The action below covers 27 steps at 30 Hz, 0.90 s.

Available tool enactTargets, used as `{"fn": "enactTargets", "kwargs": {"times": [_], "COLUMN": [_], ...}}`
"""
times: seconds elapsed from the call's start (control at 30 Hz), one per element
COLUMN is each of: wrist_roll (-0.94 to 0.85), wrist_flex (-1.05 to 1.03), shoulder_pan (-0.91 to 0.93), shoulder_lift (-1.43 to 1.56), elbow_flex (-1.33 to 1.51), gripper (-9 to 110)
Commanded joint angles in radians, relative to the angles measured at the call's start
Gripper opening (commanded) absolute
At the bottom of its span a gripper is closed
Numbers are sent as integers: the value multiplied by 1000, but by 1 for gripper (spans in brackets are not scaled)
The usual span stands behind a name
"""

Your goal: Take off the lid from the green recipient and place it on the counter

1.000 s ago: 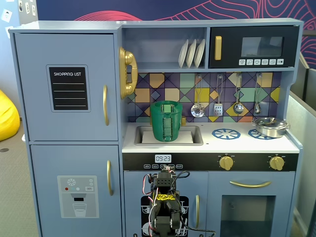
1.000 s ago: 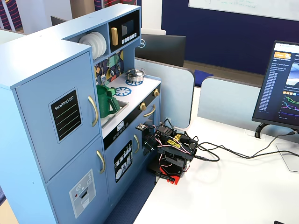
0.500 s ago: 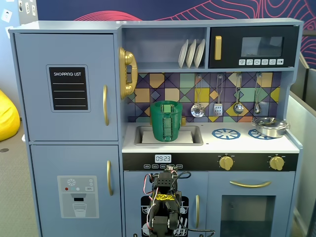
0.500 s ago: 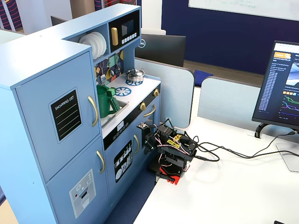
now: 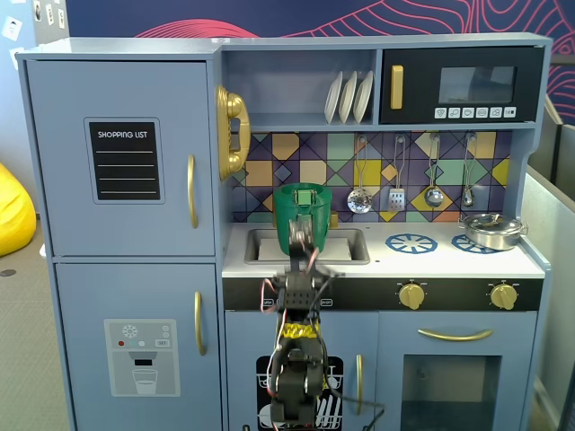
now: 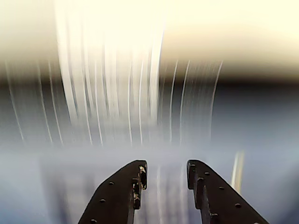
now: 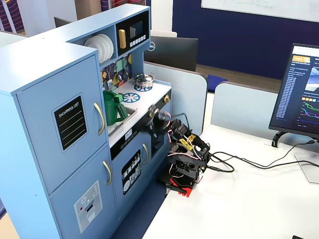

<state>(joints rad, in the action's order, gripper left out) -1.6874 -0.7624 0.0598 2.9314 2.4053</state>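
Observation:
The green recipient stands at the sink end of the white counter, with the dark-green lid on top of it. In the other fixed view the recipient stands behind the counter's front edge. My gripper is raised in front of the kitchen, overlapping the recipient's front in this fixed view; from the side my gripper is at the counter's front edge, apart from the recipient. The wrist view is smeared by motion; my gripper is open and empty there.
A silver pan sits on the right burner ring, also in the other fixed view. The sink cutout lies under the recipient. Utensils hang on the back wall. The arm's base stands on a white desk with cables and a monitor.

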Motion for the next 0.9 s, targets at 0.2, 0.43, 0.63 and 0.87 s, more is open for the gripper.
{"fn": "enactTargets", "kwargs": {"times": [0.2,0.43,0.63,0.87], "wrist_roll": [95,71,51,32], "wrist_flex": [342,407,468,541], "shoulder_pan": [34,20,15,20], "shoulder_lift": [-164,-230,-328,-454], "elbow_flex": [-229,-272,-334,-422], "gripper": [47,46,45,44]}}
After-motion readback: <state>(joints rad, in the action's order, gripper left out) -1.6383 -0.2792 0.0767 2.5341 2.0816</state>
